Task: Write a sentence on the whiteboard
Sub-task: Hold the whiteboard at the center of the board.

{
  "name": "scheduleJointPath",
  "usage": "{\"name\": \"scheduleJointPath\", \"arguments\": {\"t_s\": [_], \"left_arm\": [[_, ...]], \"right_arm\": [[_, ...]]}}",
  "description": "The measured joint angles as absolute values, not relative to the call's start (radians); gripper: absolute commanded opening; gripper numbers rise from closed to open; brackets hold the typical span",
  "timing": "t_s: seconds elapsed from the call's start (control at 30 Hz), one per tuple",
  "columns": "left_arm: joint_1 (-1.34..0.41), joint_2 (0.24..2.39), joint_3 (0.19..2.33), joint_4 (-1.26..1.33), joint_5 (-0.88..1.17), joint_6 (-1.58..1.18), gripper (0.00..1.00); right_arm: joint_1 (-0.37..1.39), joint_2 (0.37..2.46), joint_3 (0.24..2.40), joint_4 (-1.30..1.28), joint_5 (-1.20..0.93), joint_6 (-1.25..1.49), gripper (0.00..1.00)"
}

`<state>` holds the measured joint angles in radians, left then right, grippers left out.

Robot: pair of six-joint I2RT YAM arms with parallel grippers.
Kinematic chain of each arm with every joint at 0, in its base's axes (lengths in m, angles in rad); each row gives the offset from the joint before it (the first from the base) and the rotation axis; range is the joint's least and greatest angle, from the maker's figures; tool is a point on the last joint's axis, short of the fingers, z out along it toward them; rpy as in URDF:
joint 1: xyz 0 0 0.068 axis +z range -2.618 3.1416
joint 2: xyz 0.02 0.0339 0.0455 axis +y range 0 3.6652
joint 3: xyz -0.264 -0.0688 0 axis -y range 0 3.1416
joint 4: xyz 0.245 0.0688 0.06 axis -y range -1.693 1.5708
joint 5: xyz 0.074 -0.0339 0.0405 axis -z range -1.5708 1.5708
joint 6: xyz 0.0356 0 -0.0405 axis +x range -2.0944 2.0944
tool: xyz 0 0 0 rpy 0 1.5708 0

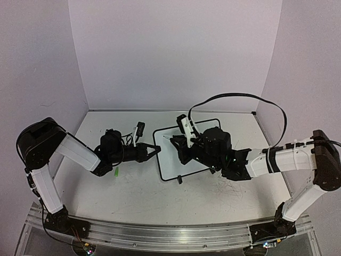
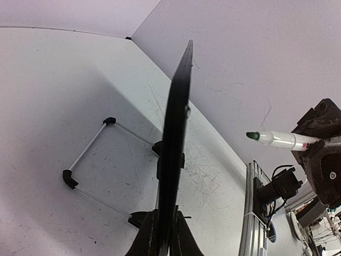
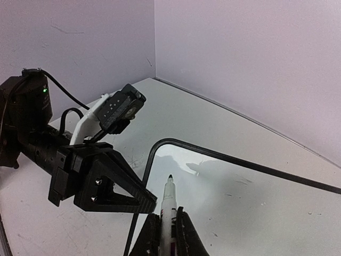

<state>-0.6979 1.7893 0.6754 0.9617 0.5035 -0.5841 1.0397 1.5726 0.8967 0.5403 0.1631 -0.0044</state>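
Whiteboard [image 1: 168, 161] sits near the middle of the table [image 1: 133, 200], between my two arms. Left gripper [image 1: 155, 150]: fingers clamped on the board's left edge; from that wrist the black frame shows edge-on between them. Right gripper [image 3: 166, 217]: fingers closed around a marker [image 3: 168, 197], tip aimed at the white surface just inside a rounded corner. Tip contact: cannot tell. Small green cap [image 1: 115, 172] lies beside my left arm
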Motion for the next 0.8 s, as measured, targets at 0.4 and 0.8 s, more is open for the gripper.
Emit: {"name": "scheduleJointPath", "arguments": {"t_s": [0.4,0.8], "left_arm": [[-0.699,1.79,0.675,0.971,0.516,-0.571,0.03],[-0.699,1.791,0.675,0.976,0.521,-0.567,0.03]], "right_arm": [[1.04,1.604,0.897,0.561,0.148,-0.004,0.0],[1.04,1.636,0.897,0.582,0.157,-0.004,0.0]]}}
